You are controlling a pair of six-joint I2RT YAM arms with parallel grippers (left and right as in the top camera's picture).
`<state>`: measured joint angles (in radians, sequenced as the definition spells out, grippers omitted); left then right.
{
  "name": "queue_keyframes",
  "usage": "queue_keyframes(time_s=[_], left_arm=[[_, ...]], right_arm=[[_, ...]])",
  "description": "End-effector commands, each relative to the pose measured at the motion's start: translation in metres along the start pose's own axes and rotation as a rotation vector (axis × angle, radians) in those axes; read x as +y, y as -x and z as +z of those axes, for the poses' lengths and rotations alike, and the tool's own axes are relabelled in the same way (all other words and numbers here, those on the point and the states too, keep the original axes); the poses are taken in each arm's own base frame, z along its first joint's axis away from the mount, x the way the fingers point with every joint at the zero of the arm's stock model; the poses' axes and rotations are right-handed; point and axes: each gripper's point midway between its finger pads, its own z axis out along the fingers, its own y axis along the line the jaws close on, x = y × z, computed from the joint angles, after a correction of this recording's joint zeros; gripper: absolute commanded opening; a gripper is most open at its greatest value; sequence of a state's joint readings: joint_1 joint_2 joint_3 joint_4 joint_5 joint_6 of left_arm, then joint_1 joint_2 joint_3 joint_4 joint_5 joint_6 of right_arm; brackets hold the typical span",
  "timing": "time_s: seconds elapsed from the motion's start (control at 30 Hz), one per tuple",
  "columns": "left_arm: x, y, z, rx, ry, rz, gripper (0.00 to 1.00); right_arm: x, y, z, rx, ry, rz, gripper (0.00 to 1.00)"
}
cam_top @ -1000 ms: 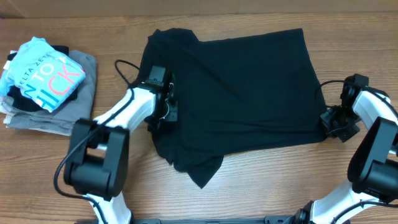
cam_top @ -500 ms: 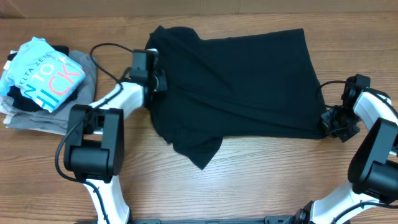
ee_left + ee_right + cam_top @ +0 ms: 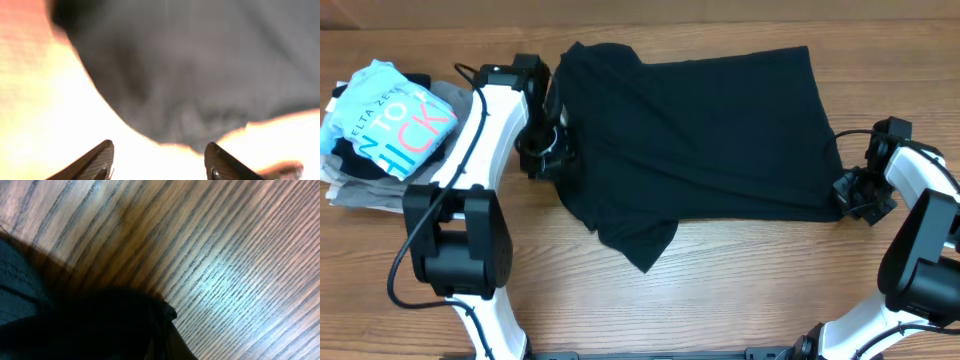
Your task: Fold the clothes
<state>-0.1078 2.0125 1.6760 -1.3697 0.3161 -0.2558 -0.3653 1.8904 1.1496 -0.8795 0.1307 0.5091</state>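
As it lies spread, black T-shirt [image 3: 700,130] | long axis left-right | straight edge right

the left arm [image 3: 485,110] has swung from lying across the black t-shirt [image 3: 720,130] to beside its left edge; its jaws, nearly closed before, now stand apart, empty; the shirt's lower left flap has drawn slightly inward

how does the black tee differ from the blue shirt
The black tee is plain and lies spread out mid-table; the blue shirt bears white and pink letters and sits bundled atop a pile. The black tee covers far more area than the blue shirt. Both are clothes on the table.
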Motion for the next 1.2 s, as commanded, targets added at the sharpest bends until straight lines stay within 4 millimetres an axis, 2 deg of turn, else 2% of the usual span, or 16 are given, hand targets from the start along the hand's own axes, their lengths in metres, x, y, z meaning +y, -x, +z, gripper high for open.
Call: queue_keyframes(time_s=[0.0,0.2,0.3,0.4,0.47,0.57,0.7,0.83,0.9,0.93,1.0,1.03,1.17], left_arm=[[-0.031,-0.04,0.0,0.059,-0.039,0.073,0.6],[-0.043,-0.078,0.027,-0.052,0.028,0.088,0.63],[-0.031,-0.096,0.049,-0.07,0.063,0.03,0.64],[-0.013,-0.113,0.08,-0.054,0.077,-0.033,0.63],[0.005,-0.109,0.106,-0.097,0.1,-0.078,0.63],[0.003,-0.094,0.122,-0.176,0.047,-0.049,0.63],[-0.005,-0.072,0.126,-0.288,0.001,0.007,0.67],[-0.011,-0.063,0.124,-0.329,-0.02,0.025,0.68],[-0.01,-0.063,0.124,-0.327,-0.019,0.024,0.61],[-0.009,-0.065,0.124,-0.321,-0.015,0.022,0.43],[-0.007,-0.069,0.126,-0.302,-0.006,0.017,0.16],[-0.004,-0.072,0.127,-0.287,0.003,0.012,0.05],[0.01,-0.094,0.131,-0.198,0.057,-0.015,0.04]], right_arm=[[0.007,-0.022,0.02,0.085,0.022,-0.043,0.08],[0.007,-0.023,0.02,0.09,0.021,-0.054,0.08],[0.007,-0.023,0.02,0.091,0.02,-0.054,0.08],[0.007,-0.023,0.02,0.092,0.02,-0.054,0.08],[0.007,-0.024,0.02,0.094,0.023,-0.054,0.08],[0.008,-0.024,0.02,0.096,0.027,-0.054,0.08],[0.007,-0.024,0.02,0.098,0.025,-0.054,0.08],[0.007,-0.024,0.02,0.097,0.025,-0.054,0.09],[0.007,-0.024,0.02,0.097,0.025,-0.054,0.09],[0.008,-0.024,0.02,0.096,0.026,-0.054,0.09],[0.008,-0.024,0.02,0.096,0.026,-0.054,0.09],[0.008,-0.024,0.02,0.096,0.026,-0.054,0.09],[0.007,-0.025,0.02,0.099,0.025,-0.054,0.09]])
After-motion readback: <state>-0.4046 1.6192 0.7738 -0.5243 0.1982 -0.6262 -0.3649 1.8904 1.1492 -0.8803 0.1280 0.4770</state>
